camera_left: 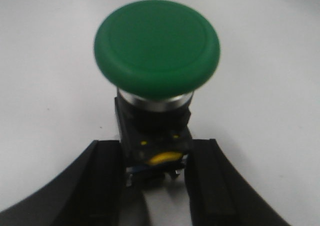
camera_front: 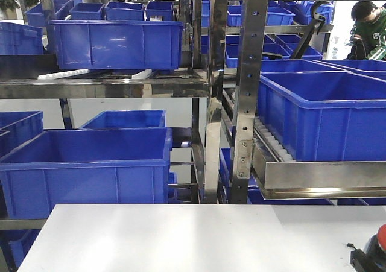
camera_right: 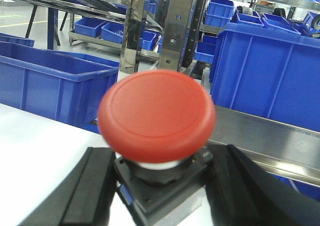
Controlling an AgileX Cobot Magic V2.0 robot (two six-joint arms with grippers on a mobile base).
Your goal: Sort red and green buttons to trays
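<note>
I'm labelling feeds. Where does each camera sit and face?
Front: behind the white table, facing forward to blue crates; no arm clearly shows.
Left wrist: above the left end effector, looking down at the green button it holds.
Right wrist: behind the right end effector holding the red button, which the front view shares.

No readable text, label or number shows on the green button (camera_left: 156, 48), red button (camera_right: 156, 116) or blue crates (camera_front: 84, 175).
</note>
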